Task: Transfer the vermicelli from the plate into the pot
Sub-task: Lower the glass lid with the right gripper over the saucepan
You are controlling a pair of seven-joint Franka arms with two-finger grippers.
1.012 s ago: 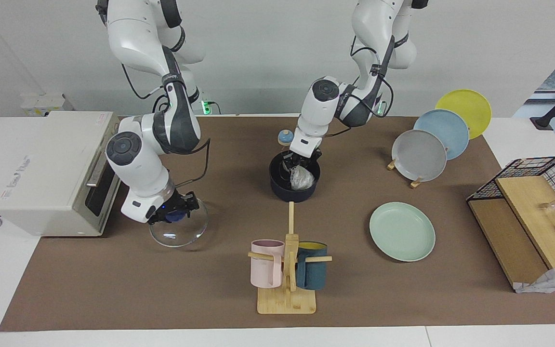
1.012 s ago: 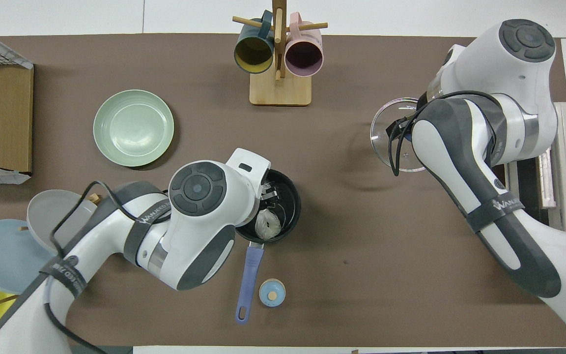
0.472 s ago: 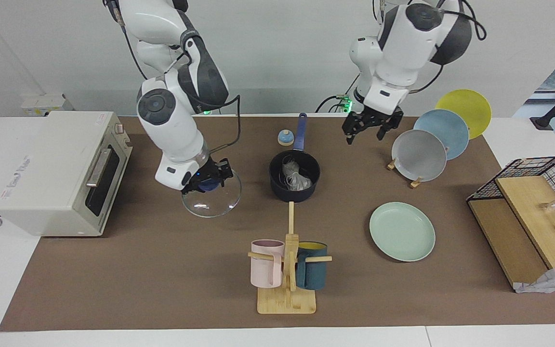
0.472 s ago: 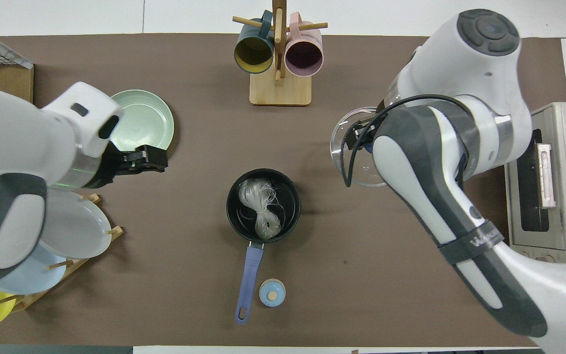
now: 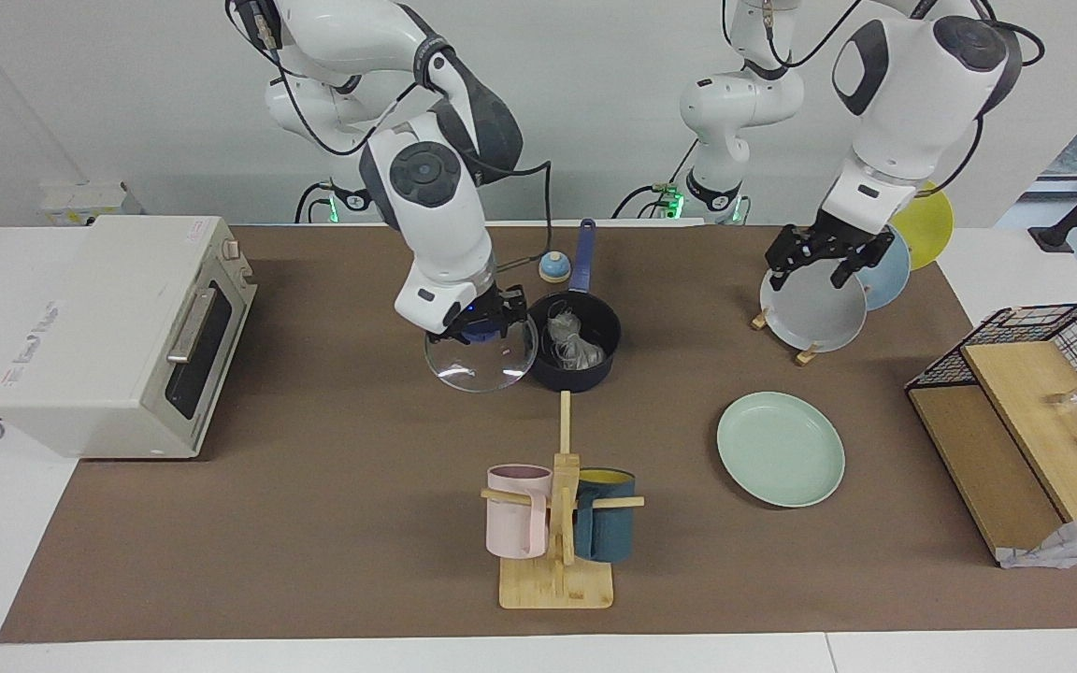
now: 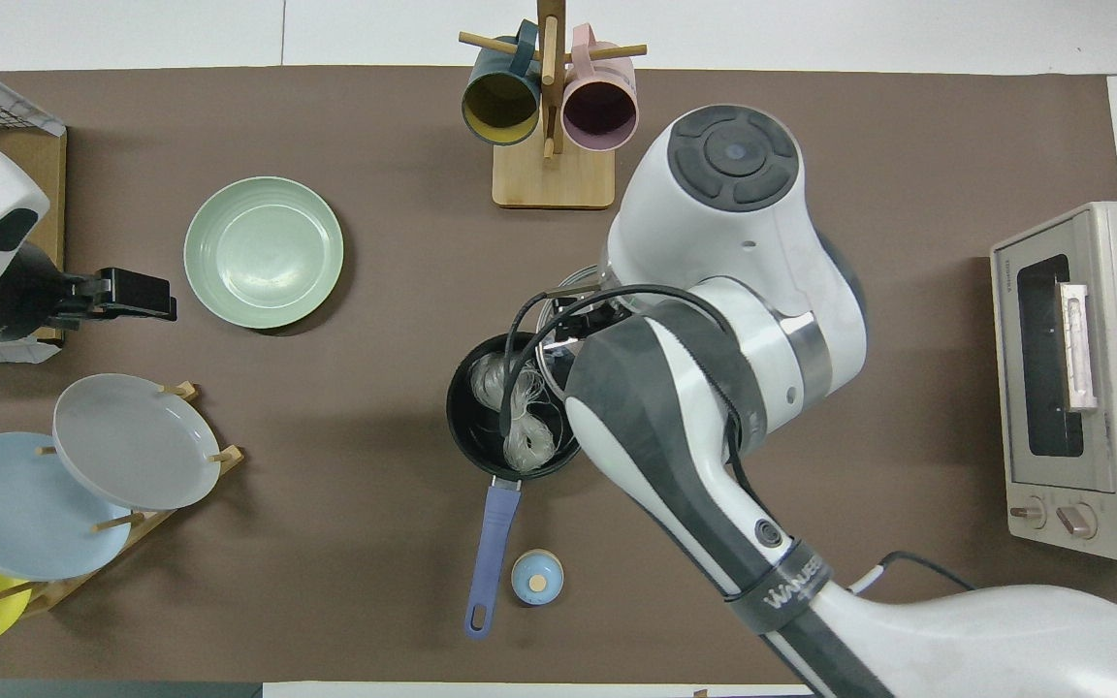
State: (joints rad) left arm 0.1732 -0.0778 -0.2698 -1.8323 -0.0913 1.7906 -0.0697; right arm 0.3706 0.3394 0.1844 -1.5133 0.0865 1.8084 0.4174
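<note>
The vermicelli point(image 5: 574, 342) lies as a pale tangle inside the pot point(image 5: 572, 353), and the plate point(image 5: 781, 449), well away from the pot toward the left arm's end of the surface and farther from the robots, is bare, so the transfer itself looks done. What seems left is covering the pot: the right hand point(image 5: 481, 322) pinches the blue knob of a glass lid point(image 5: 481, 360), which hangs tilted just beside the pot on the right arm's side, its edge at the pot's rim and not yet seated. The left hand point(image 5: 821, 255) is spread wide and holds nothing, up beyond the grey plate point(image 5: 811, 313) in the rack, away from the pot. A mug stand point(image 5: 558, 523) sits farther from the robots than the pot, a small blue knobbed cap point(image 5: 552, 267) nearer, by the pot's handle; neither blocks the lid.
</note>
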